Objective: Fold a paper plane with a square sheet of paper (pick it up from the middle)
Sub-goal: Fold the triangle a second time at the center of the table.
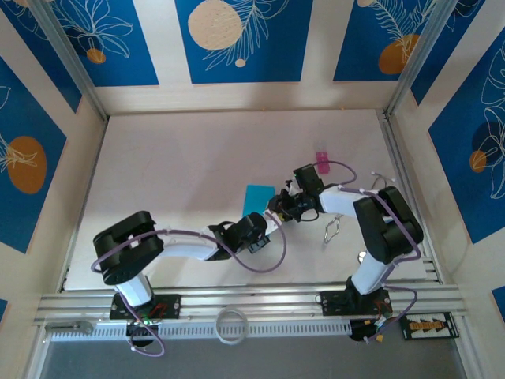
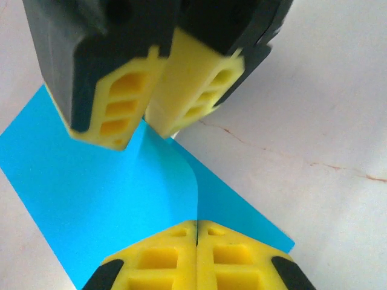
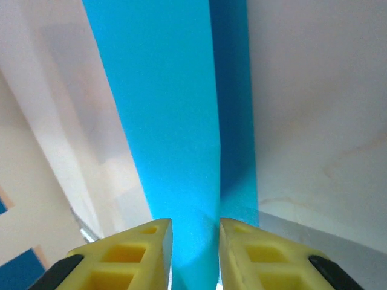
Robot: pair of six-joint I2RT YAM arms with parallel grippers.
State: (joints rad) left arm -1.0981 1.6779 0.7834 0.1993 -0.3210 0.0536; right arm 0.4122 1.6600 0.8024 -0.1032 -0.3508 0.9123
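The square sheet of paper (image 1: 257, 198) is cyan-blue and lies mid-table with one part lifted into a raised fold (image 2: 181, 181). My left gripper (image 2: 196, 225) is shut on the near end of that fold. The right gripper (image 3: 195, 226) faces it from the other side. Its yellow fingers (image 2: 115, 115) stand slightly apart, with the paper (image 3: 169, 121) running up between them, so it is open. In the top view both grippers meet at the sheet's near right corner, left gripper (image 1: 271, 223) and right gripper (image 1: 281, 207). The paper plane is not yet finished.
A tiny pink object (image 1: 321, 160) stands behind the right arm. A small metal clip (image 1: 331, 230) lies by the right elbow. Blue leaf-patterned wall panels (image 1: 237, 35) enclose the table. A rail (image 1: 252, 300) and a white cable coil (image 1: 230, 325) run along the near edge.
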